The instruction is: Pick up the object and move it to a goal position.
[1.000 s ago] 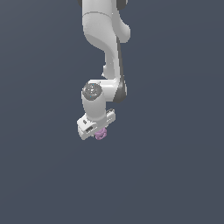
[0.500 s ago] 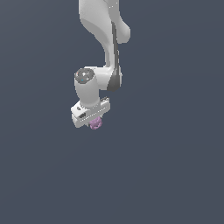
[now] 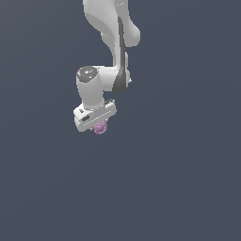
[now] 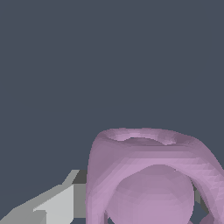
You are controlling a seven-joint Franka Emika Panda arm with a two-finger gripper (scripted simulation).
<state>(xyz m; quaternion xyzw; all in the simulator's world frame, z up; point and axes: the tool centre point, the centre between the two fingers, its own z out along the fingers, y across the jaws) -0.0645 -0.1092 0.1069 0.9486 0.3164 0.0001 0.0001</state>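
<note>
- One object is in view — a pale pink-purple lumpy thing tucked directly beneath the white gripper, touching its underside and much narrower than it
- In the wrist view the object fills the near field, with a pale finger pressed against one side; the gripper is pinched on the object
- One arm reaches down from the top, its wrist bent toward the exterior view's left
- Around them only a flat dark grey-blue surface shows; no tabletop edges or corners can be made out, so the object's place on it cannot be told
</note>
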